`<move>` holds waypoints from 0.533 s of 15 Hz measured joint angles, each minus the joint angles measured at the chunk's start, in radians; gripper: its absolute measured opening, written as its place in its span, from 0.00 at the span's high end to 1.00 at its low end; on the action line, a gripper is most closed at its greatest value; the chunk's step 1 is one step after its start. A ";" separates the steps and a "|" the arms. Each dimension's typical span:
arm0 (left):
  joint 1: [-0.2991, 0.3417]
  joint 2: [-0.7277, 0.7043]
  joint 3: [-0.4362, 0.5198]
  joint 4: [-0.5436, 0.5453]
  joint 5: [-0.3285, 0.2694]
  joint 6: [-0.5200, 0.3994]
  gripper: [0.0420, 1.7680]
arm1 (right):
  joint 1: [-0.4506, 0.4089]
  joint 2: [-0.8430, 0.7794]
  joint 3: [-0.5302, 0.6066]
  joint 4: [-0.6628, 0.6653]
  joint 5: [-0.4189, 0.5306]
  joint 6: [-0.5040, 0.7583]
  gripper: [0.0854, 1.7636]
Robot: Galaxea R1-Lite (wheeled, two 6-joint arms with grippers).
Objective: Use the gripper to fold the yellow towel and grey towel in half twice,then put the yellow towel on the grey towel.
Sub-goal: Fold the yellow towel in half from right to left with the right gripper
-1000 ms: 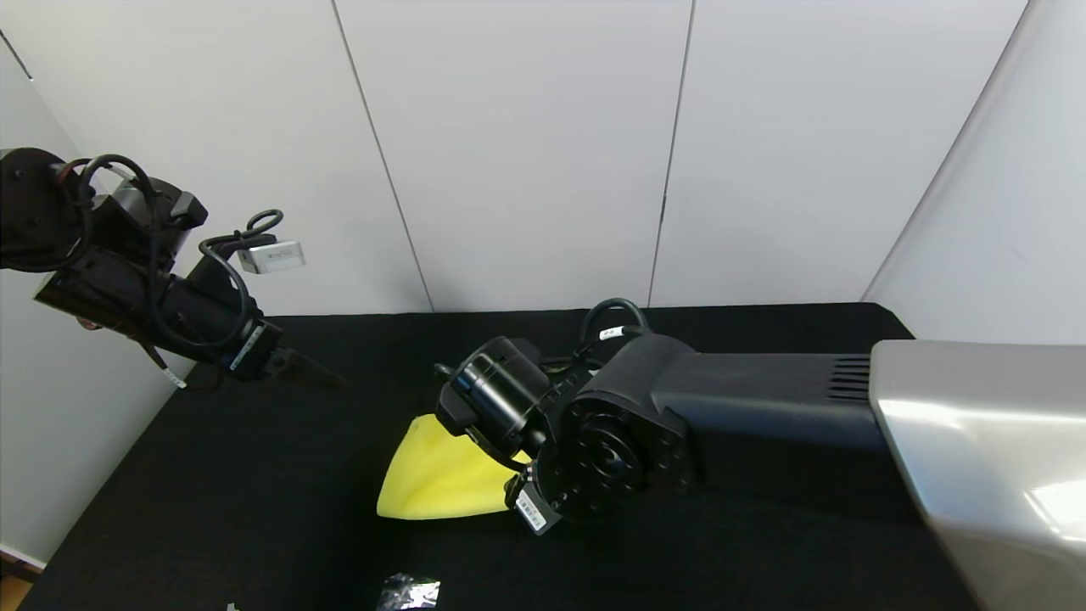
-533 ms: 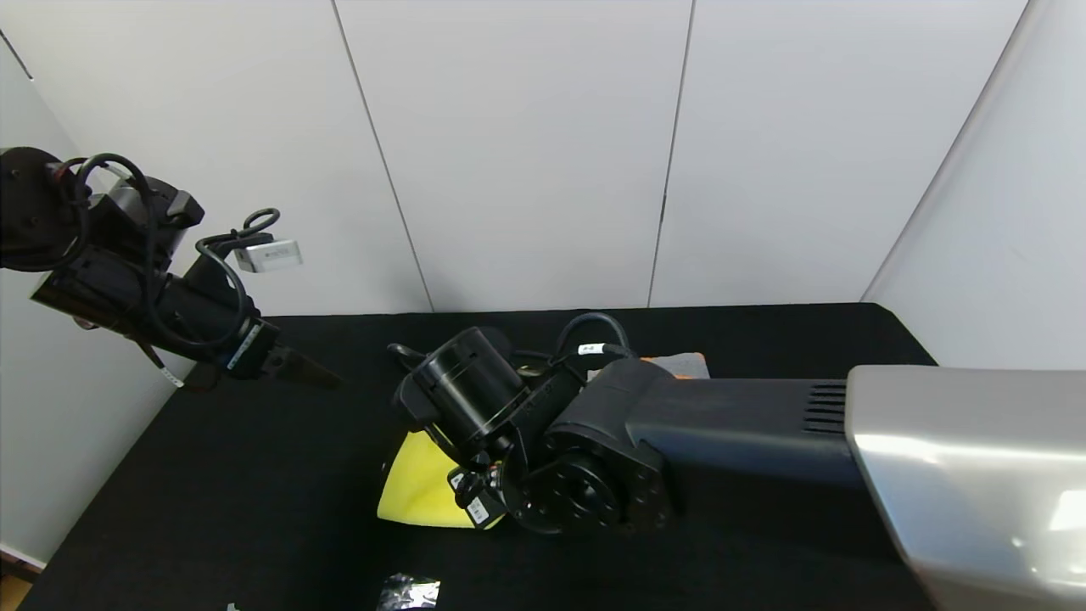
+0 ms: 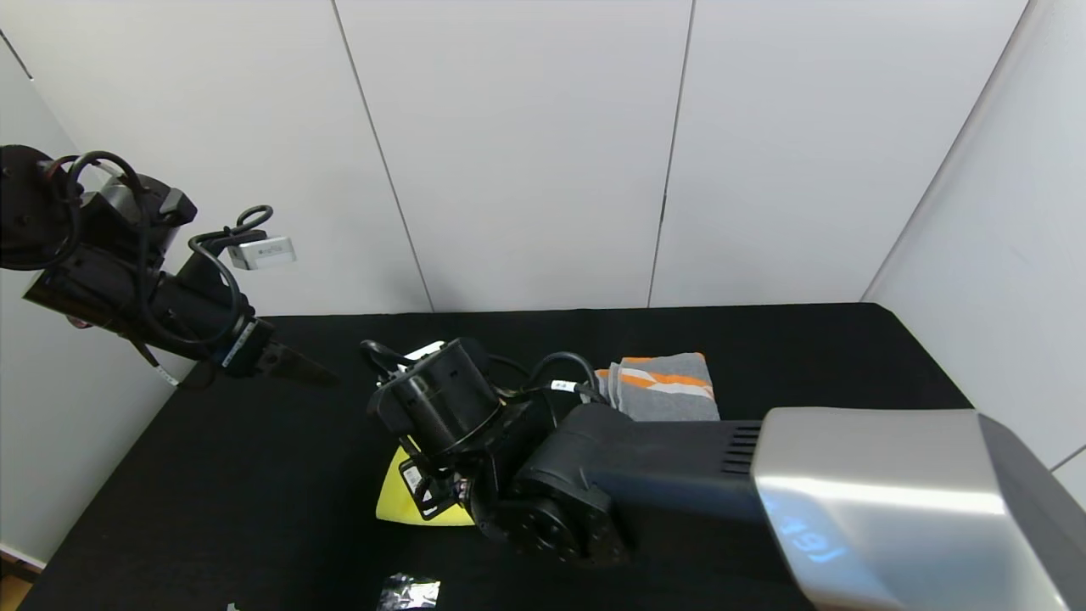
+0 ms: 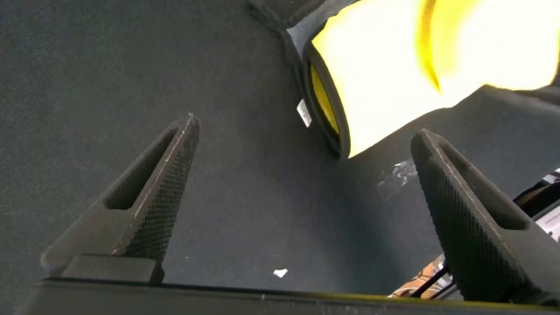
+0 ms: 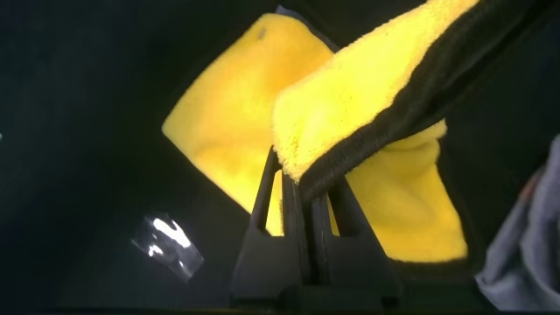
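Near the middle of the black counter (image 3: 212, 475), your right end effector (image 5: 308, 229) has its fingers pressed together on a black-bound edge of the yellow towel (image 3: 397, 492), holding that edge lifted over the rest of the cloth, which lies on the counter beneath. From the head view you see only a small yellow wedge of it, since the right arm covers most of it. Your grey towel (image 3: 666, 387) lies folded on the counter just behind the right arm, towards the wall, orange and white stripes facing up, apart from the yellow towel. Your left end effector (image 3: 293, 367) hovers over the counter's far left side with its fingers (image 4: 149, 197) spread wide and nothing between them. A small crinkled clear scrap (image 3: 409, 591) sits at the near edge.
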 joint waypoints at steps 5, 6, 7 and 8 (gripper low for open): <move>0.003 -0.001 -0.002 0.000 -0.001 0.000 0.03 | 0.011 0.074 -0.002 -0.127 0.048 0.002 0.96; 0.003 -0.001 -0.002 0.000 -0.001 0.000 0.03 | 0.013 0.091 -0.004 -0.149 0.056 0.002 0.96; 0.004 -0.001 -0.002 0.000 -0.001 0.000 0.03 | 0.014 0.106 -0.004 -0.161 0.063 0.001 0.96; 0.004 -0.001 -0.002 0.000 -0.001 0.000 0.03 | 0.015 0.118 -0.004 -0.170 0.071 0.001 0.96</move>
